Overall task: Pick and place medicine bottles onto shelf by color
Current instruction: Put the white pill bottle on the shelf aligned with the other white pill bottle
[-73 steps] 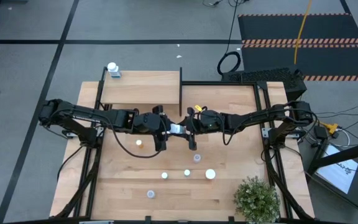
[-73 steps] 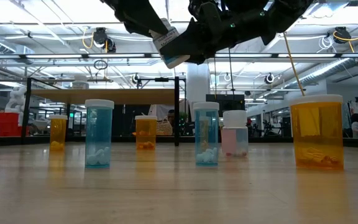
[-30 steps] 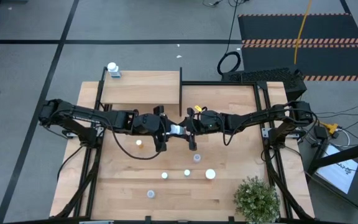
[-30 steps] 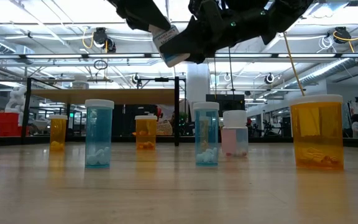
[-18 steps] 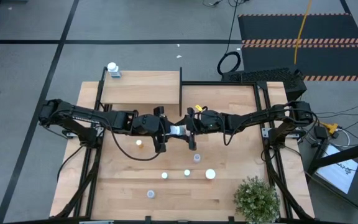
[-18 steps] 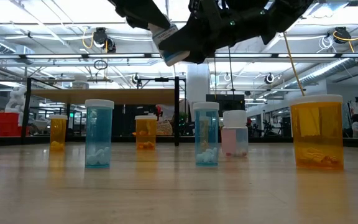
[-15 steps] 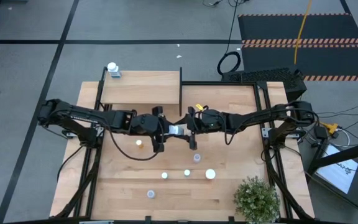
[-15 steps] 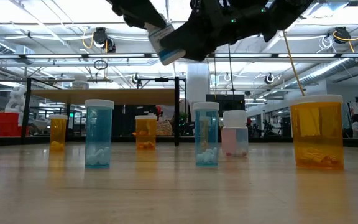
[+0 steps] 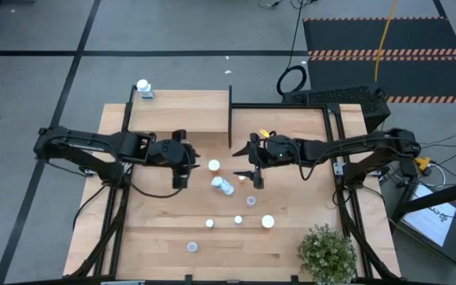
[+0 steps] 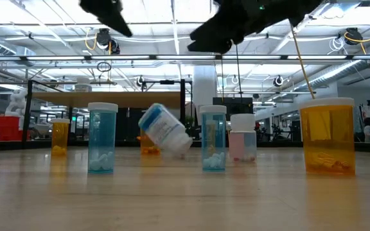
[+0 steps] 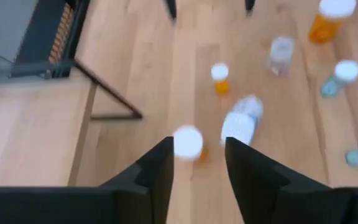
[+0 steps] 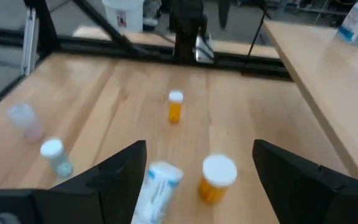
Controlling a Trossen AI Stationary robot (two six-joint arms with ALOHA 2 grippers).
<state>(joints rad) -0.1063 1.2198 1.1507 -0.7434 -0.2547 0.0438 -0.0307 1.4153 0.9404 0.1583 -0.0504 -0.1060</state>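
a pale bluish bottle with a label (image 9: 223, 186) is seen tilted near the middle of the table (image 9: 307, 214), held by nothing, just beside an orange bottle (image 9: 214, 165). the left gripper (image 9: 180, 179) is raised above the table toward the left edge, its fingers a narrow gap apart and empty. the right gripper (image 9: 257, 178) is raised on the other side, its fingers spread wide and empty. the shelf (image 9: 179, 111) stands at the far edge, with a white bottle (image 9: 143, 87) on its far left corner. the tilted bottle and the orange bottle are between both grippers.
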